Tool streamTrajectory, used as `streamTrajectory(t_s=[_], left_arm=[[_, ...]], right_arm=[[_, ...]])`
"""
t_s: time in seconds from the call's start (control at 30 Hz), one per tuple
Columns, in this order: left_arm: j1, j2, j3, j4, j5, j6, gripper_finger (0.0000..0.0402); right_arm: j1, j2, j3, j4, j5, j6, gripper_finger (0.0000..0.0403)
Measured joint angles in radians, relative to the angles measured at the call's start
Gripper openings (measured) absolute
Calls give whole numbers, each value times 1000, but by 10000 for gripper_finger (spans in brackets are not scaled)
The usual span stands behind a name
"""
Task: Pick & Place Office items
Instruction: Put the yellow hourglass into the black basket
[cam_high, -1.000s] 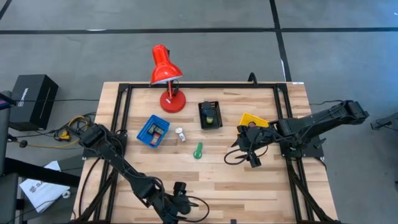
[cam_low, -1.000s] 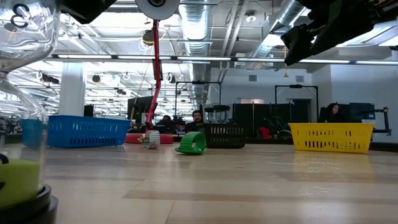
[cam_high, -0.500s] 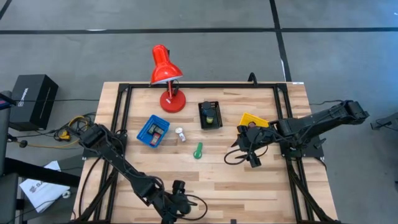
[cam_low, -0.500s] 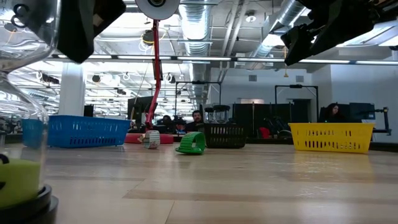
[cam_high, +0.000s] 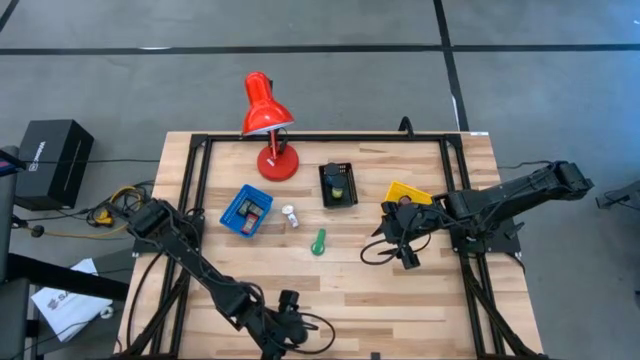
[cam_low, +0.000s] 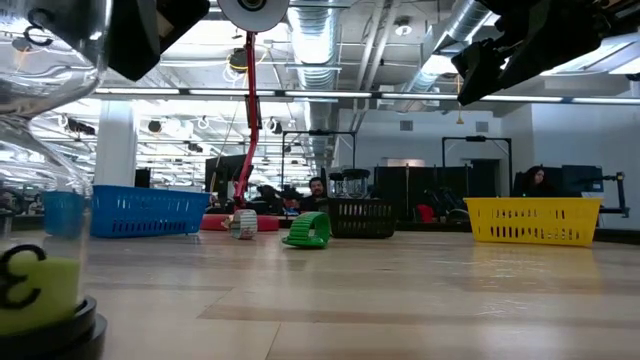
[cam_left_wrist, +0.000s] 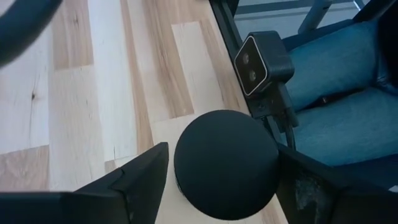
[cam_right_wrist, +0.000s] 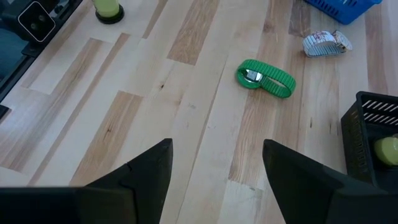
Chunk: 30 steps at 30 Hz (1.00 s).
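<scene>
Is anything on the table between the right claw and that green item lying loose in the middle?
Nothing visible. From the right claw, open above the table, only bare wood runs to the green item. The white item lies beyond it and the black bin stands off to one side.

Lighting's pretty even from overhead, so the tabletop (cam_high: 330, 290) in the high view looks bright with only soft, short shadows under the arms. The low view is the rough one: the ceiling lights (cam_low: 330, 35) behind blow out into glare, anything close to the lens is a dark or smeary blob, and the wood reflects a pale sheen. Both wrist views are well lit, though the near fingers go soft and out of focus.
</scene>
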Motion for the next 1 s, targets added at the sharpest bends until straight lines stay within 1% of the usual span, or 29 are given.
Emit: streamTrajectory(t_s=[0.3,0.43,0.53,0.67,0.83,1.0], left_arm=[[20,0,1,13,2,0,216],[38,-3,1,16,2,2,216],[53,-24,1,18,-3,50,223],[74,-75,2,21,-57,135,222],[148,-140,2,24,-89,217,212],[264,-163,2,27,-91,262,220]], right_arm=[[0,0,0,0,0,0,240],[0,0,0,0,0,0,240],[0,0,0,0,0,0,240],[0,0,0,3,0,0,240],[0,0,0,14,0,0,240],[0,0,0,26,0,-2,240]])
